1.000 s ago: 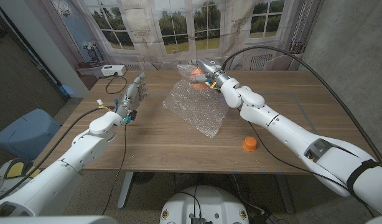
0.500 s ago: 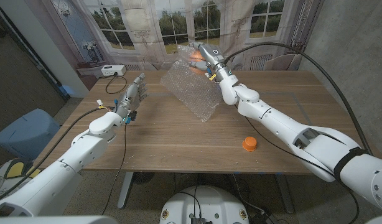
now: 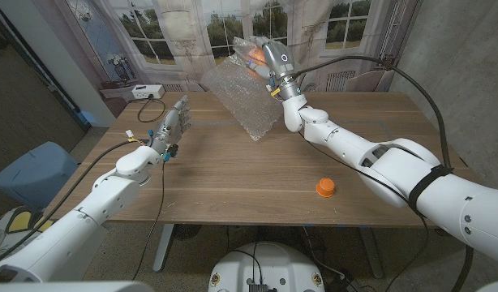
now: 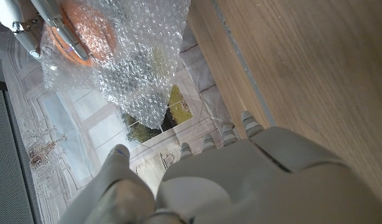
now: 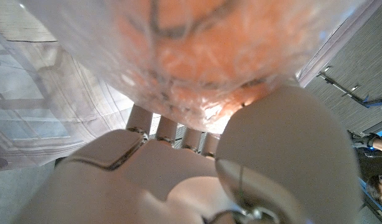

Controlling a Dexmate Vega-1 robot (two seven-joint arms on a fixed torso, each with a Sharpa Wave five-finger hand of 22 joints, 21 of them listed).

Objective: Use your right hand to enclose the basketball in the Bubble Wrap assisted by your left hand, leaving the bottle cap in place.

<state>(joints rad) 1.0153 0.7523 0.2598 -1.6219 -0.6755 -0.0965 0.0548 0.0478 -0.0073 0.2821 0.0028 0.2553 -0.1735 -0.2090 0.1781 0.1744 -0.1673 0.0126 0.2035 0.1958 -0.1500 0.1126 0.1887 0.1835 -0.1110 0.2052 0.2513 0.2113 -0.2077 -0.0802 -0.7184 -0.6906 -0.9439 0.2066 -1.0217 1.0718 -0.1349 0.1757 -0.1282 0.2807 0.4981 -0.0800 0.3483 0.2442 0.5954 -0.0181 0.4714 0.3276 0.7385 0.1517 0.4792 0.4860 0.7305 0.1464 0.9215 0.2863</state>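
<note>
My right hand [image 3: 268,58] is raised high above the table's far edge and grips the small orange basketball [image 3: 255,56] through the clear Bubble Wrap [image 3: 241,99]. The sheet hangs down from that hand, its lower corner just over the wood. In the right wrist view the orange ball [image 5: 197,56] presses against the hand [image 5: 197,174] under a layer of wrap. The left wrist view shows the ball [image 4: 85,28] inside the wrap [image 4: 132,56]. My left hand [image 3: 173,123] stands over the table's left side, fingers apart, holding nothing. The orange bottle cap [image 3: 325,188] sits on the table near the front right.
A white power strip [image 3: 146,92] with cables lies at the table's far left corner. A blue chair [image 3: 26,172] stands left of the table [image 3: 233,186]. Behind the table hangs a backdrop with windows.
My right hand has lifted the wrapped basketball up off the table, and the Bubble Wrap sheet has come up with it and now hangs. The left hand and the cap have stayed put.
</note>
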